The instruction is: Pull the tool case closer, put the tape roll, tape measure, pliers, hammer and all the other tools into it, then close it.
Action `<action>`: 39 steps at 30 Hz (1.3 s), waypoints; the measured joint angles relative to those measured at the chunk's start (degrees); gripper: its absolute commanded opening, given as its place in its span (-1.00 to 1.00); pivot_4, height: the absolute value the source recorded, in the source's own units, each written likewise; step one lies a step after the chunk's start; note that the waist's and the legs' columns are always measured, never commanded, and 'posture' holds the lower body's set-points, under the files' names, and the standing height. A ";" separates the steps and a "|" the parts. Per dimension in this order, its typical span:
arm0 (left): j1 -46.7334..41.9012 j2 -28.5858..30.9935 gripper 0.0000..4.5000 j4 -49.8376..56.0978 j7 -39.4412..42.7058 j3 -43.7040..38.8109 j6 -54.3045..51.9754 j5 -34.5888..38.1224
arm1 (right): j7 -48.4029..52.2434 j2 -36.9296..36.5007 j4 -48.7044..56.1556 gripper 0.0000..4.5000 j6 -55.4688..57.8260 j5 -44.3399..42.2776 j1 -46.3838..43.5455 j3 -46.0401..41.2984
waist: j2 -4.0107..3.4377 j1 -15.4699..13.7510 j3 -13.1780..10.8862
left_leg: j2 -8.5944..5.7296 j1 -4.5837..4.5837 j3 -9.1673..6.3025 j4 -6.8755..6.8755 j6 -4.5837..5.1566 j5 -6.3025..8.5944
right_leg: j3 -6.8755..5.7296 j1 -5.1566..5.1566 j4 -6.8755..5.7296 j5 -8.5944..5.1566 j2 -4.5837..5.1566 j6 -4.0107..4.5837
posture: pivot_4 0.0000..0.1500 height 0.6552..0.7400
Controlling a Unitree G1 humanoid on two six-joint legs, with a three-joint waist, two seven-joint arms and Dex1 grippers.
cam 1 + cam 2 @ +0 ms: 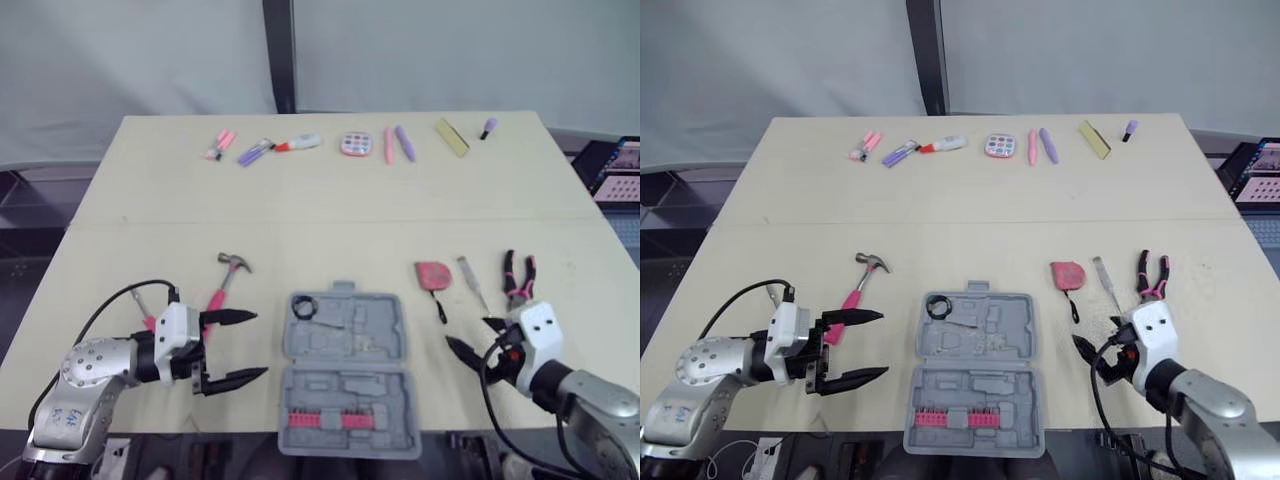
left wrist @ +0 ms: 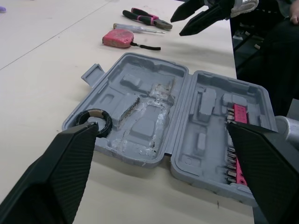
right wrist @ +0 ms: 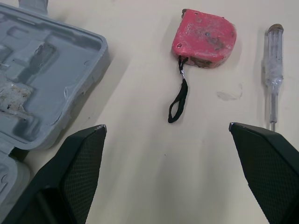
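The tool case (image 1: 362, 332) lies open and flat on the table (image 1: 300, 215), close to the robot's edge. It sits between the two grippers and touches neither. One half is far from the robot and one half is near, with the fold going left to right.

The left gripper (image 1: 258, 344) is just left of the case. Its two fingers are spread wide and hold nothing. The right gripper (image 1: 468, 332) is just right of the case, also spread wide and holding nothing.

The tape roll (image 1: 304, 306) is already in the far left corner of the case. The hammer (image 1: 225, 282) lies left of the case, slanted. Its head is far from the robot and its pink handle comes down next to the left gripper.

The tape measure (image 1: 433, 273) lies right of the case, beyond the right gripper, with its black strap (image 3: 177, 100) trailing toward the robot. Beside it the screwdriver (image 1: 472, 282) lies long-ways, clear handle far, tip near. The pliers (image 1: 518, 278) lie farther right, handles far, nose toward the robot.

The head views show a row of small things (image 1: 353, 144) along the far side of the table. The left wrist view shows pink bits (image 2: 239, 135) lined up in the near half of the case. The right wrist view shows scuffs on the tape measure.
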State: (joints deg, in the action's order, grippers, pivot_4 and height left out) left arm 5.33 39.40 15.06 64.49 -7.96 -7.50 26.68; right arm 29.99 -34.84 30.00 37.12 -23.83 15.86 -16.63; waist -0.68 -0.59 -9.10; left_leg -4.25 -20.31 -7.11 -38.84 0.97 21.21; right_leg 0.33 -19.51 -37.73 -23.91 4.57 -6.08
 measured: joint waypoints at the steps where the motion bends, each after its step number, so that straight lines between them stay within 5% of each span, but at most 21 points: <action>1: 0.05 -0.01 0.99 0.01 -0.30 -0.01 -0.02 0.00 | -0.41 0.32 -0.18 1.00 -0.05 0.44 -0.51 0.44 | 0.00 0.08 0.00 | 0.00 0.00 -0.03 0.00 0.00 0.00 | -0.01 -0.01 0.00 0.00 0.00 0.00 | 1.00 1.00; 18: -2.62 -0.39 0.99 0.80 -4.47 1.30 -1.94 -0.83 | -13.54 13.17 -13.03 1.00 4.60 6.18 -18.72 8.27 | -0.08 1.07 -0.01 | -0.01 0.02 -0.04 0.10 -0.04 -0.02 | -0.01 -0.17 -0.23 0.00 0.00 0.00 | 1.00 1.00; 39: -2.53 -0.34 0.99 1.96 -5.18 1.37 -1.79 -2.07 | -16.76 16.17 -18.77 1.00 4.50 11.54 -23.70 11.75 | -0.10 2.22 -0.01 | -0.02 0.03 -0.08 0.15 -0.05 -0.03 | -0.01 -0.28 -0.50 0.00 0.01 0.00 | 1.00 1.00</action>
State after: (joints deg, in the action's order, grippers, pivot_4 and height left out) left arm 2.80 39.06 17.02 59.31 -6.59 -9.28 24.61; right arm 13.23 -18.67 11.23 41.62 -12.29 -7.84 -4.88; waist -0.79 1.63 -9.12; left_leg -4.27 -20.27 -7.19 -38.69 0.92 21.18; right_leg 0.32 -19.79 -38.23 -23.91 4.57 -6.08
